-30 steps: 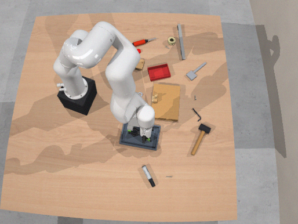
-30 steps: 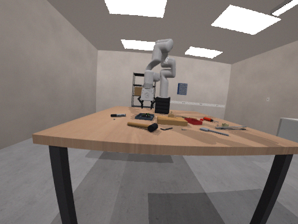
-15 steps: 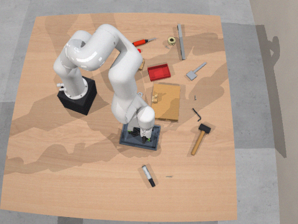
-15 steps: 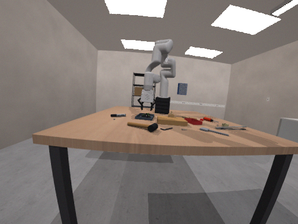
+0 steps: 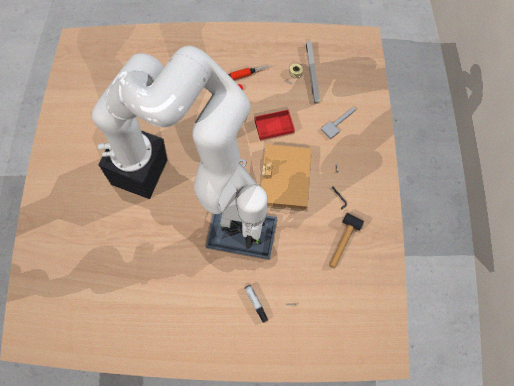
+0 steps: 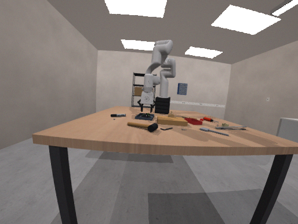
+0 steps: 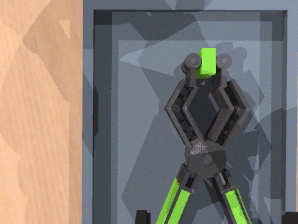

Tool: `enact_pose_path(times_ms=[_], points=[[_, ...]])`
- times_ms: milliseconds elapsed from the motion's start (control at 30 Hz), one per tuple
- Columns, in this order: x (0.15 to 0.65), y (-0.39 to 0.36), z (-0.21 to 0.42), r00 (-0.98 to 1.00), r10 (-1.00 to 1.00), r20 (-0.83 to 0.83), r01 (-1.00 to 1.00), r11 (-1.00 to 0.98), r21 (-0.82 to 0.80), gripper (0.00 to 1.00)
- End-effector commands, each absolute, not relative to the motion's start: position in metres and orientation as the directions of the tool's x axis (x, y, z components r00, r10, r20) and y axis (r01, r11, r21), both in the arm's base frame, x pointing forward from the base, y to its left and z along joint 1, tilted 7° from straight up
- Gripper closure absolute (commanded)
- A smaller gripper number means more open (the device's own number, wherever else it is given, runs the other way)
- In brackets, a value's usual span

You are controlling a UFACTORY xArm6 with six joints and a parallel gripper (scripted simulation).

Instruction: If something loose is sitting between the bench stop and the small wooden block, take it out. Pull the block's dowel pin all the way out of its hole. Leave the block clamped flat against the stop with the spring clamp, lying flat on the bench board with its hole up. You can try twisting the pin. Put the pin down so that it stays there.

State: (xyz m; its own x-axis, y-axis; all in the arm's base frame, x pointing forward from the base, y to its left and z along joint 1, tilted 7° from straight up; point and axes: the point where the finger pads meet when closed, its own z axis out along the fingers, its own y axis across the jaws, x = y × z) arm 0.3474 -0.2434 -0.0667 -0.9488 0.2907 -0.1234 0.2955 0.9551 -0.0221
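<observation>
A black spring clamp (image 7: pixel 202 145) with green handles lies flat in a dark grey tray (image 5: pixel 242 235). A small green piece (image 7: pixel 206 64) sits between its jaw tips. My gripper (image 7: pixel 215 219) hangs over the tray, open and empty, with its fingertips on either side of the clamp's handles at the bottom edge of the wrist view. It also shows in the overhead view (image 5: pixel 246 236) and the side view (image 6: pixel 146 109). The bench board (image 5: pixel 286 175) lies just beyond the tray. The small wooden block (image 5: pixel 267 171) sits at the board's left edge. Its pin and the stop are too small to make out.
A red tray (image 5: pixel 274 124) lies beyond the board. A hammer (image 5: pixel 346 239), a hex key (image 5: pixel 340 197) and a grey scraper (image 5: pixel 337 123) lie to the right. A marker (image 5: pixel 256 303) lies nearer the front. A screwdriver (image 5: pixel 247 73), a brass ring (image 5: pixel 296 70) and a grey bar (image 5: pixel 312 71) lie at the back.
</observation>
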Motion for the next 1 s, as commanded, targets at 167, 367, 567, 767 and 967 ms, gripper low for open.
enact_pose_path(times_ms=[167, 367, 567, 767, 967], points=[[0.3495, -0.2445, -0.0708, -0.948, 0.290, -0.128, 0.295, 0.955, -0.022, 0.23], [0.3497, -0.2446, -0.0722, -0.948, 0.290, -0.128, 0.295, 0.955, -0.022, 0.23], [0.3497, -0.2446, -0.0724, -0.948, 0.290, -0.128, 0.295, 0.955, -0.022, 0.23], [0.3497, -0.2446, -0.0724, -0.948, 0.290, -0.128, 0.295, 0.955, -0.022, 0.23], [0.3497, -0.2446, -0.0724, -0.948, 0.290, -0.128, 0.295, 0.955, -0.022, 0.23]])
